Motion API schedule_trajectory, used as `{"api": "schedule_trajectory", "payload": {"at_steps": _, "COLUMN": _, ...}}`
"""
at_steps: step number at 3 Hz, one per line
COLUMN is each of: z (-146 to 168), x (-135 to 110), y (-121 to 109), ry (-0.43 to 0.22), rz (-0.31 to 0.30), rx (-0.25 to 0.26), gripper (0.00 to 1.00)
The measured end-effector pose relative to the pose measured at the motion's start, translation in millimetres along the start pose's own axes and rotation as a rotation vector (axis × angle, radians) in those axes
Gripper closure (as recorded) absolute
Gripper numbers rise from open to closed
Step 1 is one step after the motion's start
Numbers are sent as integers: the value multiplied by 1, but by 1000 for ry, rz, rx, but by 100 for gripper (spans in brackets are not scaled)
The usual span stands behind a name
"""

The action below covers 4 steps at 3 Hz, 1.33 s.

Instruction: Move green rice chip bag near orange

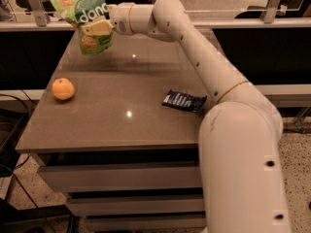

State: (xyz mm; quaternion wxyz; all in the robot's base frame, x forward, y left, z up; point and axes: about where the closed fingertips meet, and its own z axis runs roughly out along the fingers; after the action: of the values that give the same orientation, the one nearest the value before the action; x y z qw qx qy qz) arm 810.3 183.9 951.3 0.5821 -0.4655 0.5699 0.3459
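Brown glossy bench (121, 130), drawers (121, 176) beneath. Light glints (129, 114) on top. Speckled floor (300, 178) right. Rail posts (35, 4) behind. Dark cables (9, 125) left. Gripper (96, 30) above far-left corner.

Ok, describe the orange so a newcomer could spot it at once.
Start at the brown table; above its far left corner the claw holds the green rice chip bag in the air. Nearer, by the left edge, sits the orange: small and round, unlike the flat dark-blue wrapper on the right.

Green rice chip bag (82, 14) tilted, held aloft by fingers (97, 28), back-left; orange (63, 89) below, apart.
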Motion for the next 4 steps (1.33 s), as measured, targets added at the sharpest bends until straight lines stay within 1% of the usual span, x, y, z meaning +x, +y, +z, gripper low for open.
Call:
{"api": "schedule_trajectory", "payload": {"at_steps": 1, "z": -17, "x": 7, "y": 35, "ry": -4, "rz": 11, "rx": -68, "gripper": 100}}
{"api": "schedule_trajectory", "payload": {"at_steps": 2, "z": -36, "x": 13, "y": 64, "ry": 1, "rz": 15, "rx": -134, "gripper": 100}}
{"api": "schedule_trajectory", "payload": {"at_steps": 3, "z": -48, "x": 15, "y": 88, "ry": 2, "rz": 21, "rx": -194, "gripper": 100}}
{"api": "schedule_trajectory", "payload": {"at_steps": 4, "z": -54, "x": 16, "y": 108, "ry": -6, "rz": 35, "rx": -240, "gripper": 100}}
